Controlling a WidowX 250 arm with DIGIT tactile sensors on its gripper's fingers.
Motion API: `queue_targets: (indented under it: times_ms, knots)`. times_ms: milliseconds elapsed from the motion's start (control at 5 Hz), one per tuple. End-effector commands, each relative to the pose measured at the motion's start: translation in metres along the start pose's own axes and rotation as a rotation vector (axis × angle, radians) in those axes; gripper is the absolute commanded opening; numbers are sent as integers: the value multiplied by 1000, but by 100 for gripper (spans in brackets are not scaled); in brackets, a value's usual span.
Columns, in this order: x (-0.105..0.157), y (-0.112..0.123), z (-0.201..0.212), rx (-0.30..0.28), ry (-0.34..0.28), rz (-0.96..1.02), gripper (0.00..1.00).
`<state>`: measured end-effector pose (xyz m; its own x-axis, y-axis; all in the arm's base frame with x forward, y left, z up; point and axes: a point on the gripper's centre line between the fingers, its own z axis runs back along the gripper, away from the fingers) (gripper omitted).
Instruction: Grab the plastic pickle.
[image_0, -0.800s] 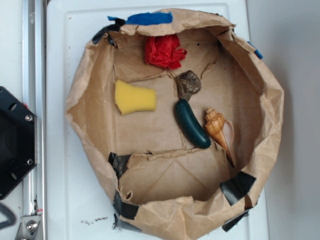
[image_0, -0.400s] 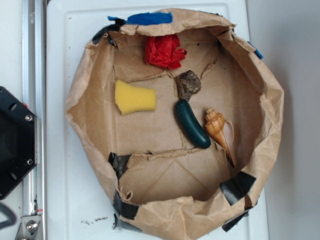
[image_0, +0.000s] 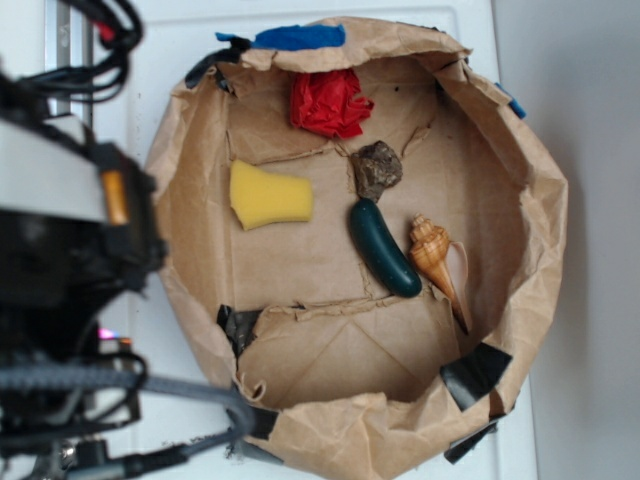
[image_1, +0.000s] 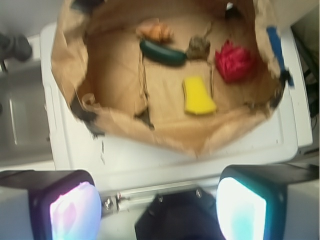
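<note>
I've got the gripper (image_1: 159, 210) outside the paper bag (image_0: 545, 200), its jaws spread wide and empty, because the pickle (image_0: 384, 247) lies flat on the bag's floor and I'll want to come down over the rim. A rock (image_0: 377, 169) touches its 12 o'clock end and a seashell (image_0: 434, 252) sits just beside at 3 o'clock, crowding the grasp; the yellow sponge (image_0: 269, 195) and red paper wad (image_0: 328, 103) lie clear.

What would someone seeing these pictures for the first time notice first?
A big crumpled brown paper bag folded open into a bowl fills the white tabletop. Inside it lie a red wad at the top, a yellow sponge on the left, and a dark green pickle in the middle, between a rock and a shell. The black robot arm looms at the left edge, outside the bag.
</note>
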<state>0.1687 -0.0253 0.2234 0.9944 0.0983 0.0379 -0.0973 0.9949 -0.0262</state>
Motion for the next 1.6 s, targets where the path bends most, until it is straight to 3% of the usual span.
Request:
queue_targets:
  times_ms: [0,200,800,1000,1200,1400]
  knots:
    - [22,-10,-15,-124,51,-430,100]
    - [10,-3,1,-110,12,-431,100]
    - [10,-3,1,-110,12,-431,100]
    - [40,-4,-11,-64,-31,-493,100]
    - [62,-1,-24,-77,-49,-551,100]
    - [78,-2,-35,-15,-59,-637,100]
